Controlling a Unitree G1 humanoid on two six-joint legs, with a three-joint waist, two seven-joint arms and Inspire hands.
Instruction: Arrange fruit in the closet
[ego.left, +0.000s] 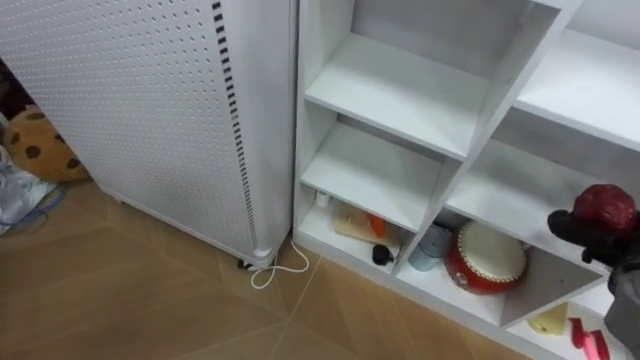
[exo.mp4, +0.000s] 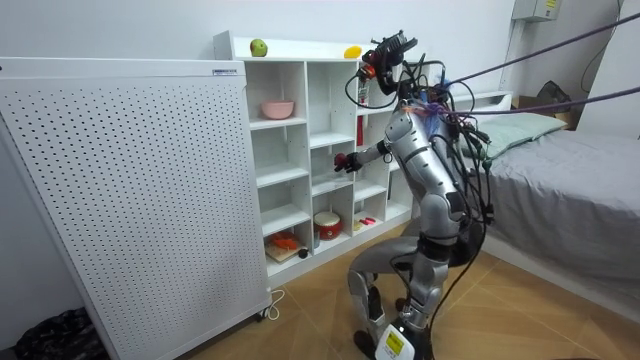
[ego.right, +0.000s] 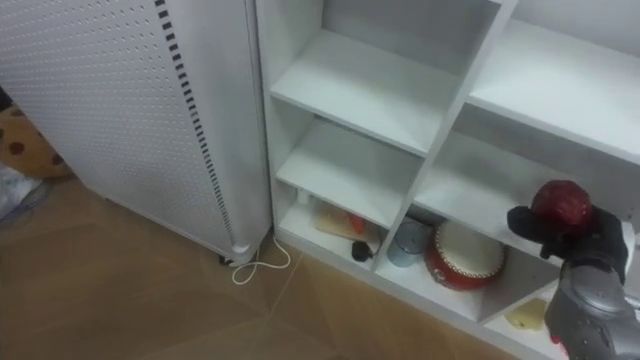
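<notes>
Right eye view, entry: my right hand (ego.right: 588, 248) clamped round a dark red fruit (ego.right: 560, 203) near the closet shelf (ego.right: 470, 200) edge; hazard, I judge: early release rolls it off.

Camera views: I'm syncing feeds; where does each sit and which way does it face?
Left eye view: on the robot's head, looking down at the white shelf unit and perforated panel; right hand holding a red fruit shows.
Right eye view: beside it, same scene; right hand and forearm show.
Room view: off in the room, facing the shelf unit; whole robot shows.
Shared: the red fruit in hand.
</notes>
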